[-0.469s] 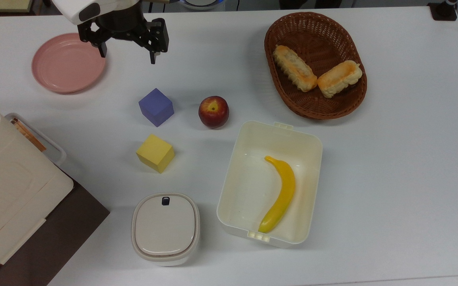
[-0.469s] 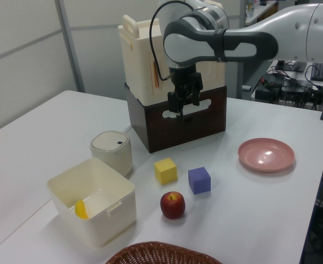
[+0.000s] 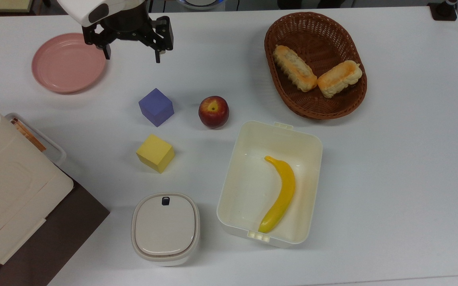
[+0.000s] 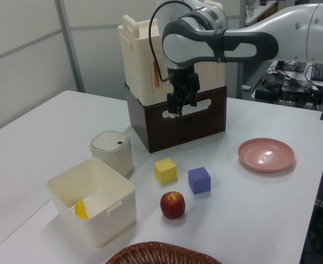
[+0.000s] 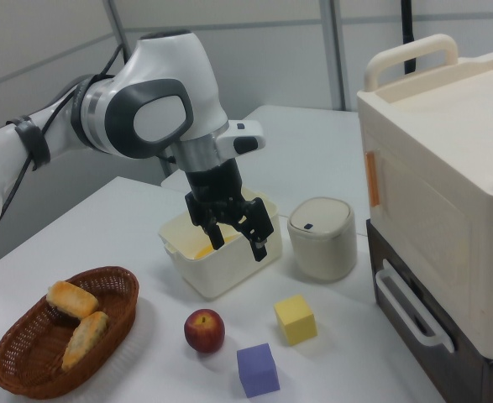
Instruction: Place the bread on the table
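In the top view, from its left: a cream storage box (image 3: 10, 190) sits on a dark brown crate (image 3: 54, 238), its side label too small to read. A pink plate (image 3: 68, 62) lies bare. Just beside it the gripper (image 3: 132, 53) hangs above the table (image 3: 392, 159), jaws wide apart and holding nothing. Next come a purple cube (image 3: 156, 107), a yellow cube (image 3: 155, 153), a lidded cream canister (image 3: 165, 228) and an apple (image 3: 213, 111). An open cream bin (image 3: 270, 131) holds a banana (image 3: 280, 194). In the wicker basket (image 3: 316, 39) lies the bread (image 3: 339, 78), touching a longer pale roll (image 3: 294, 68). The left view shows grey wall panels and a cluttered desk behind.
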Controlling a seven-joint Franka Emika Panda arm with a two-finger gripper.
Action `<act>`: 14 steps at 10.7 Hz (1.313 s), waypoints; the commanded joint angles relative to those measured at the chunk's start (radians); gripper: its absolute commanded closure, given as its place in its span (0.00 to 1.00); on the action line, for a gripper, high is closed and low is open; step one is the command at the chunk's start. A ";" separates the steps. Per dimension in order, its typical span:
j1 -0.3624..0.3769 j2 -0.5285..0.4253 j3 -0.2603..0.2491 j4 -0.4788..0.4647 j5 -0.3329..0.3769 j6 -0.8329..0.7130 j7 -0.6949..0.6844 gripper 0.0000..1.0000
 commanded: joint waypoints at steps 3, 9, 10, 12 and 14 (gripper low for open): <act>0.005 -0.024 0.002 -0.022 0.019 0.009 -0.044 0.00; 0.005 -0.023 0.002 -0.022 0.018 0.006 -0.095 0.00; 0.005 -0.023 0.002 -0.022 0.019 0.004 -0.097 0.00; 0.004 -0.024 0.002 -0.022 0.021 0.004 -0.097 0.00; 0.002 -0.024 0.000 -0.022 0.019 0.006 -0.100 0.00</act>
